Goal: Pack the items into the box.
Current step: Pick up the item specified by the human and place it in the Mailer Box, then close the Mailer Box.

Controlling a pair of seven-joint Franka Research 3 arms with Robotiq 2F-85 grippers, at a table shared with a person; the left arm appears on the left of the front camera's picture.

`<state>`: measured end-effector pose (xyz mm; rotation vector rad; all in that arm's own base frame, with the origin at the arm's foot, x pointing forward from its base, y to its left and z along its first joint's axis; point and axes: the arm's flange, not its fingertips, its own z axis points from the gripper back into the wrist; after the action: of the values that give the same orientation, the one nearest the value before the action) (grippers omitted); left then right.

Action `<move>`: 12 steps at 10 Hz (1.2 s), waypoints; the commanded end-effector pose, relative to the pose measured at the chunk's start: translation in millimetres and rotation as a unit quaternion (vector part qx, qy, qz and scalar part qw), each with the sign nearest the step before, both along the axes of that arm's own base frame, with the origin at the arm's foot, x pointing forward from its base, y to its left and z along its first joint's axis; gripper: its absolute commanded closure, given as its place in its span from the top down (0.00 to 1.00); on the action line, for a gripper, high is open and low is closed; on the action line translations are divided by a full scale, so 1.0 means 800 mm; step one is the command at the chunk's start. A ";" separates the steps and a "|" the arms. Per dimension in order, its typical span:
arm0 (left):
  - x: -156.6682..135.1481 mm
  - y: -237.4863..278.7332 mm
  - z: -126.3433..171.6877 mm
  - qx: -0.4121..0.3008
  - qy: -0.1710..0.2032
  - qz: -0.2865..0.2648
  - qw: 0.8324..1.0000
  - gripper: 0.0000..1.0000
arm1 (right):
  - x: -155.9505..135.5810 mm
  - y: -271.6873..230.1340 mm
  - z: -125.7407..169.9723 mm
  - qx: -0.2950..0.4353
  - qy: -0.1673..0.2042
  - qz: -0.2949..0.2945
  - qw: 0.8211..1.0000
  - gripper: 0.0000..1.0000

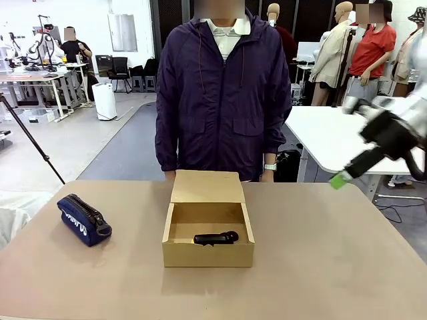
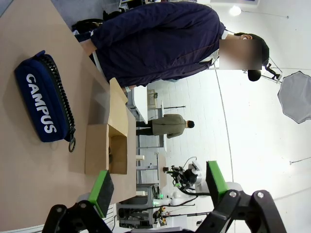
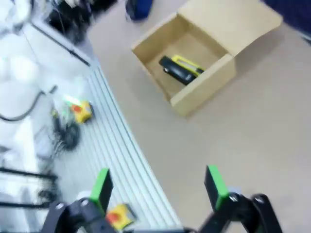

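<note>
**Fig. Both items lie in the open box; both tools are clear**

The tan cardboard box (image 1: 208, 254) stands in the middle of the worktop (image 1: 327, 267). Its hinged flap lid (image 1: 205, 186) is laid back toward the person (image 1: 223, 87) at the far side. Inside the box, by the near wall, lies the small black oblong gadget (image 1: 215, 238). The slim yellow utility knife (image 3: 187, 63) lies just beside it.

The right tool (image 3: 158, 187) hangs raised over the right side of the worktop, with its jaws wide and nothing between them. The left tool (image 2: 158, 187), at the left, is equally wide and empty.

Judged from this layout, the packing itself looks done, and the step in hand is most likely to keep clear or to shut the lid. For either one, the tools should travel above the box walls and the raised flap. To close the lid, press the flap at its far edge, bringing it forward and then down. First check that neither item rises above the rim.

Count:
- box: one
- black gadget: one
- yellow knife: one
- dark blue zipped fabric pencil case (image 1: 83, 220): one, on the worktop left of the box and well apart from it
- tools: two
- person at the worktop: one
</note>
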<state>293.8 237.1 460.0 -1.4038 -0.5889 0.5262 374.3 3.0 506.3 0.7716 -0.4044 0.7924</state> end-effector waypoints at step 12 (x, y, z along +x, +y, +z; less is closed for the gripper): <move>-0.002 -0.001 0.004 -0.005 -0.005 -0.001 1.000 1.00 | -0.083 -0.112 -0.050 0.216 -0.006 -0.161 0.963 1.00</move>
<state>293.5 237.0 460.1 -1.4043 -0.5893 0.5257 305.9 -87.8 462.0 1.0569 -0.6937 0.4118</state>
